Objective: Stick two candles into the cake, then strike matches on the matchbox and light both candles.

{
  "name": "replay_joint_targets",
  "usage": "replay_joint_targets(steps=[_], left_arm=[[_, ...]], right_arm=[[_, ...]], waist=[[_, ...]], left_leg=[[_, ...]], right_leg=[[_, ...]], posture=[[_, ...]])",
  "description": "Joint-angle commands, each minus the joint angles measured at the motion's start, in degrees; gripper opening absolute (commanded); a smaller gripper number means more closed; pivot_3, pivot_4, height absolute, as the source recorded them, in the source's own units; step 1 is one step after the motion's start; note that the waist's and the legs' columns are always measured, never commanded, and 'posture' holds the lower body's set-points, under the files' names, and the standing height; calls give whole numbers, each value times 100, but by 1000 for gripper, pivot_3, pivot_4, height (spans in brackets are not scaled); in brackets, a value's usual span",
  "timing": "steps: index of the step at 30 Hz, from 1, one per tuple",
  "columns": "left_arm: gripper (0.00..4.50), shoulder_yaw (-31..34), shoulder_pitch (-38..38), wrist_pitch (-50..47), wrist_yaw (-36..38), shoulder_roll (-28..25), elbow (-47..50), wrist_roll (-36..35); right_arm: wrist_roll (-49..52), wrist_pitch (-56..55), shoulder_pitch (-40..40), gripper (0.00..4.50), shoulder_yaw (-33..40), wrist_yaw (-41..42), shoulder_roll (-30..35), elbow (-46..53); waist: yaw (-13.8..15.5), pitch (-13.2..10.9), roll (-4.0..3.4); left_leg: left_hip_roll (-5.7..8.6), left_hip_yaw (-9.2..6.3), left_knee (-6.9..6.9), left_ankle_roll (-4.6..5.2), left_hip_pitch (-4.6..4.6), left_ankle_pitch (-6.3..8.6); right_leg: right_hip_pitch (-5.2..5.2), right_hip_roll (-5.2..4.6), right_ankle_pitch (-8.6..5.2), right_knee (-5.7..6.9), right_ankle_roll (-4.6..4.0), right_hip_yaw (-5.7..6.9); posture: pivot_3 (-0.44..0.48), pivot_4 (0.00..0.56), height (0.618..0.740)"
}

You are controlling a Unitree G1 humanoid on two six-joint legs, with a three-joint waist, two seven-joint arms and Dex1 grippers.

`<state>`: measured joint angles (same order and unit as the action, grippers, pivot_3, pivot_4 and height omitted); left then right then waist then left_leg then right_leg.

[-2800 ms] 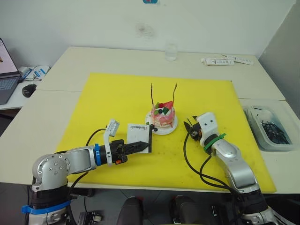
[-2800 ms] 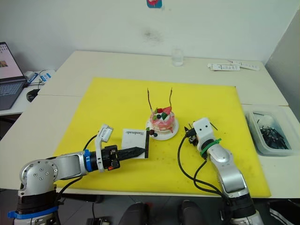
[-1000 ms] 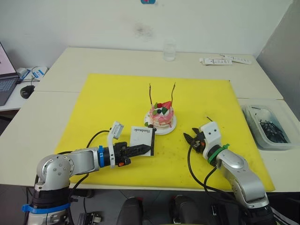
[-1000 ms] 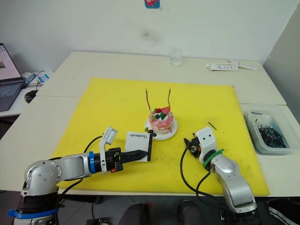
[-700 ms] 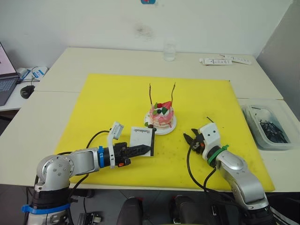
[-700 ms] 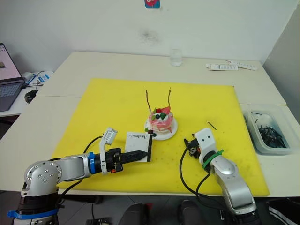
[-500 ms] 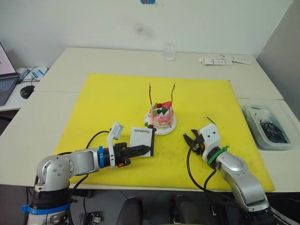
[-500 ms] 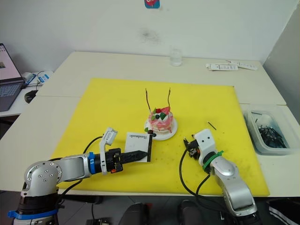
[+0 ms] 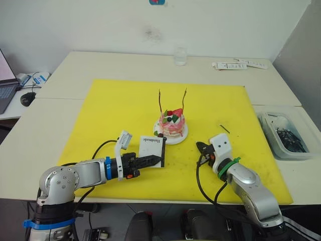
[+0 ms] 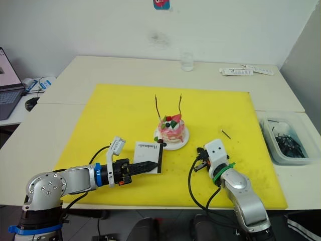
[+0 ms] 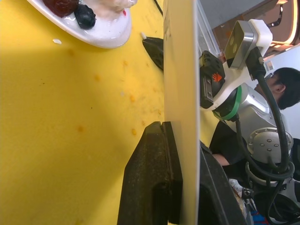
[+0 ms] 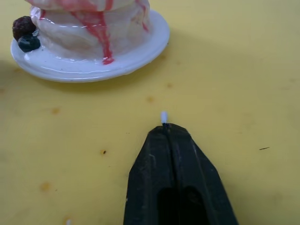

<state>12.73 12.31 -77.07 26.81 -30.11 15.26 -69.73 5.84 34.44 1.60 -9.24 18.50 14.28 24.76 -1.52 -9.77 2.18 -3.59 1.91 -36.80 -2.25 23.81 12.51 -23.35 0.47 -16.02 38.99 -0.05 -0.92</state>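
The setting is an office or lab room. Pale worktops [image 9: 60, 115] stand pushed together against a plain white wall [image 9: 90, 25]. A laptop [image 9: 6, 83] and mouse [image 9: 26, 98] occupy the side, with a yellow mat [image 9: 125, 108] and a clear plastic bin [image 9: 283, 135].

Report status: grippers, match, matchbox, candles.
Left gripper jaws shut on matchbox, held on edge beside cake. Right gripper jaws shut on a match. Both candles stand in cake, no flame visible. One match lies loose on mat.
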Motion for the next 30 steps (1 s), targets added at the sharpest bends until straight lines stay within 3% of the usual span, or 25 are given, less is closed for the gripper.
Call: replay_joint_targets(steps=[1,9,16,30], left_arm=[[0,20,-14,43,-19,6,135,-141],[0,96,231,108,-335,235,105,-280],[0,-34,791,311,-834,646,72,-254],[0,-86,928,407,-953,713,134,-405]], right_arm=[[127,160,-144,48,-42,45,-24,119],[387,592,177,48,104,390,383,894],[1187,1668,1203,48,83,1505,1741,2139],[1894,2207,1850,48,85,1611,2006,2406]], waist=[[0,0,0],[1,-2,-1],[4,-5,0],[-1,-7,3]], left_leg=[[0,0,0,0,0,0],[0,0,0,0,1,0],[6,-4,-9,0,2,0],[6,-5,-8,0,5,0]], right_leg=[[0,0,0,0,0,0],[-1,0,0,-1,0,1],[5,3,5,-2,9,4],[2,17,4,-2,7,3]], posture=[[0,150,740],[0,150,740],[0,150,740],[0,150,740]])
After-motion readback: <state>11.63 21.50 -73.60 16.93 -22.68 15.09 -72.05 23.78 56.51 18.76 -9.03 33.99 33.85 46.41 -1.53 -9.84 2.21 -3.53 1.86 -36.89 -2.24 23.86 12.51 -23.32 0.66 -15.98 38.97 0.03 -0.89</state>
